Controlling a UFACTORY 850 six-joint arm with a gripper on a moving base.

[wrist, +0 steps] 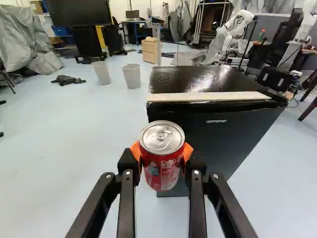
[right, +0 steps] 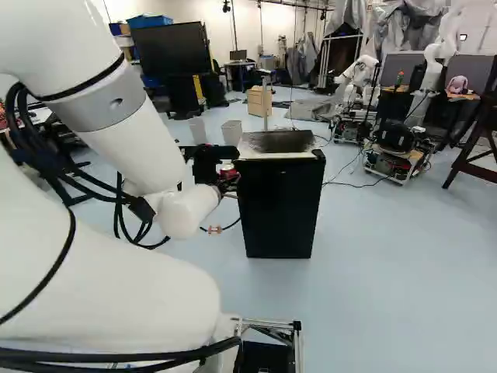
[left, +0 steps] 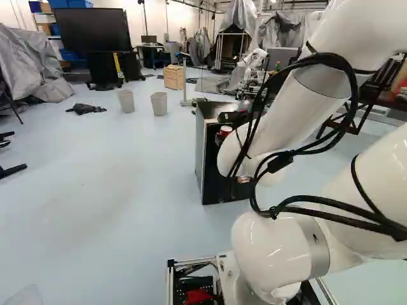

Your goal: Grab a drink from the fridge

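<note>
Gripper: the black two-fingered gripper (right: 227, 176), at the end of the white jointed arm with grey bands (right: 128, 101), is closed on the drink; in the wrist view its orange pads (wrist: 135, 150) press the can from two sides.
Drink: a red metal can with a silver lid and pull tab (wrist: 162, 161), roughly upright between the fingers, outside the fridge and raised above the floor.
Fridge: a small black box-shaped unit with a glossy top (wrist: 213, 124) and a pale strip along its upper front edge; it stands ahead of the gripper in the wrist view, and just right of the can in the right base view.
Cables: black, looped along the arm (left: 350, 82).
Floor: smooth, pale blue (wrist: 74, 144).
Bins: two pale grey, tapered containers, side by side beyond the fridge (wrist: 101, 73) (wrist: 132, 76).
Cabinet: light wooden, with drawers, behind the bins (wrist: 149, 51).
Screen: large, flat and black, on a dark stand (wrist: 79, 12).
Cloth: dark and crumpled, on the floor near the bins (wrist: 68, 80).
Background: another robot, white, stands beyond the fridge (wrist: 237, 27).
</note>
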